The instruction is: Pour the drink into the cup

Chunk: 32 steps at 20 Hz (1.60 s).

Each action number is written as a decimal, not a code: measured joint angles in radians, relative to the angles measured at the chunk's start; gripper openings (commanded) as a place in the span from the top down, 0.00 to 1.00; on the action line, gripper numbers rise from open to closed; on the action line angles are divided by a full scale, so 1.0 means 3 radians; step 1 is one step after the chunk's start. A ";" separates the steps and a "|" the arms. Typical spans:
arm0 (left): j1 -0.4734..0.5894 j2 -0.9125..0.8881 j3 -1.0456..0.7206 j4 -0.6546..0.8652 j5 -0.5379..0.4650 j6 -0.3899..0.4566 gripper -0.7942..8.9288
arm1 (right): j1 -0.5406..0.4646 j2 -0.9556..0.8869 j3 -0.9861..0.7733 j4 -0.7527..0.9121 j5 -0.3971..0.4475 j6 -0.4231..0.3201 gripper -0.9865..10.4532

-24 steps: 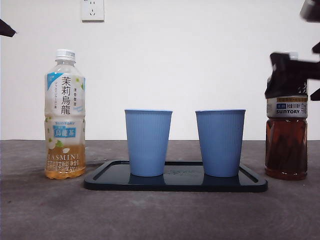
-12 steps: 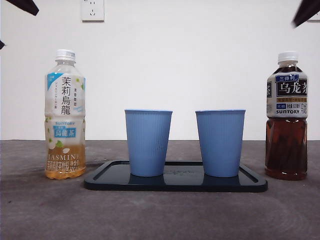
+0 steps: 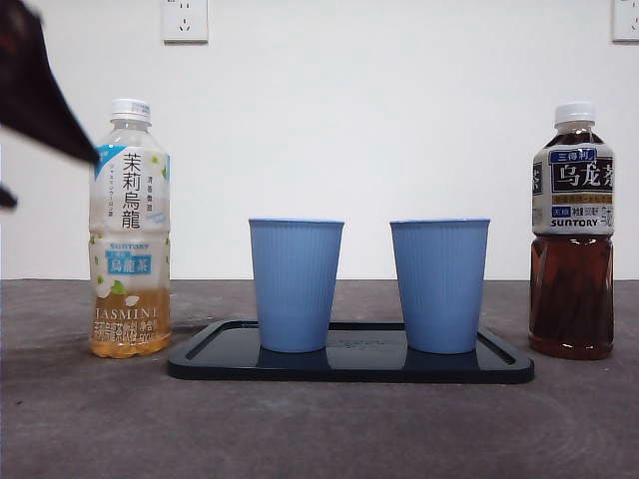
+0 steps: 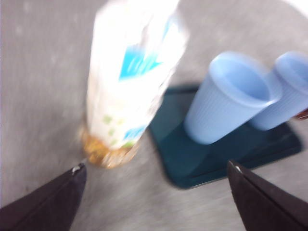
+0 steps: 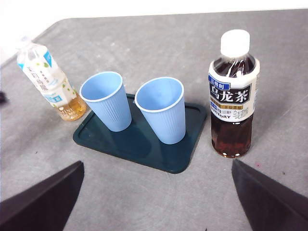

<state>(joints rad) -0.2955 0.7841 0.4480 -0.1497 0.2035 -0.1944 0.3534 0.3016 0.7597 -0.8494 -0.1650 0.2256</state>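
Observation:
Two drinks stand capped on the table: a jasmine tea bottle (image 3: 129, 230) at the left and a dark oolong tea bottle (image 3: 572, 232) at the right. Between them, a left blue cup (image 3: 295, 284) and a right blue cup (image 3: 439, 284) stand upright and empty on a dark tray (image 3: 349, 366). My left gripper (image 3: 40, 100) hangs at the upper left, close beside the jasmine bottle's neck. In the blurred left wrist view it (image 4: 155, 166) is open, with the jasmine bottle (image 4: 132, 82) just ahead between its jaws. My right gripper (image 5: 157, 163) is open, back from the oolong bottle (image 5: 233, 103) and cups (image 5: 161, 115).
A white wall with a power socket (image 3: 185, 20) stands behind the table. Grey tabletop (image 3: 319, 429) stretches in front of the tray and around both bottles.
The right gripper moved away from the oolong bottle's neck and rose out of the front view. The left arm came down from the top corner towards the jasmine bottle.

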 measured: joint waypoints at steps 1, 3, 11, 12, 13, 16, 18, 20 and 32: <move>-0.0019 0.0112 -0.0071 0.0161 -0.0060 -0.0010 0.44 | 0.0000 0.0000 0.0000 0.0000 0.0000 0.0000 0.48; -0.0051 0.0326 -0.0151 0.0504 -0.0173 -0.0001 0.44 | 0.0000 0.0000 0.0000 0.0001 0.0000 0.0000 0.48; -0.0079 0.1372 -0.0156 0.1849 -0.0326 0.0273 0.44 | 0.0000 0.0000 0.0000 0.0027 0.0031 -0.0048 0.48; -0.0079 0.1502 -0.0156 0.2049 -0.0326 0.0285 0.44 | 0.0000 0.0000 0.0000 0.0027 0.0031 -0.0065 0.48; -0.0079 0.1620 -0.0158 0.2257 -0.0326 0.0300 0.44 | 0.0000 0.0000 0.0000 0.0027 0.0038 -0.0078 0.48; -0.0079 0.1943 -0.0158 0.2801 -0.0326 0.0354 0.44 | 0.0000 0.0000 0.0000 0.0027 0.0046 -0.0132 0.48; -0.0079 0.2107 -0.0158 0.3009 -0.0326 0.0360 0.44 | 0.0000 0.0000 0.0000 0.0027 0.0103 -0.0145 0.48; -0.0079 0.2228 -0.0158 0.3145 -0.0327 0.0366 0.50 | 0.0000 0.0000 0.0000 0.0027 0.0113 -0.0154 0.48; -0.0137 0.2243 -0.0158 0.3229 -0.0361 0.0530 0.71 | 0.0000 0.0000 0.0000 0.0027 0.0112 -0.0217 0.48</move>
<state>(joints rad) -0.3367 1.4570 0.4007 0.8188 0.0952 -0.0353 0.3534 0.3016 0.7597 -0.8413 -0.1314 0.1604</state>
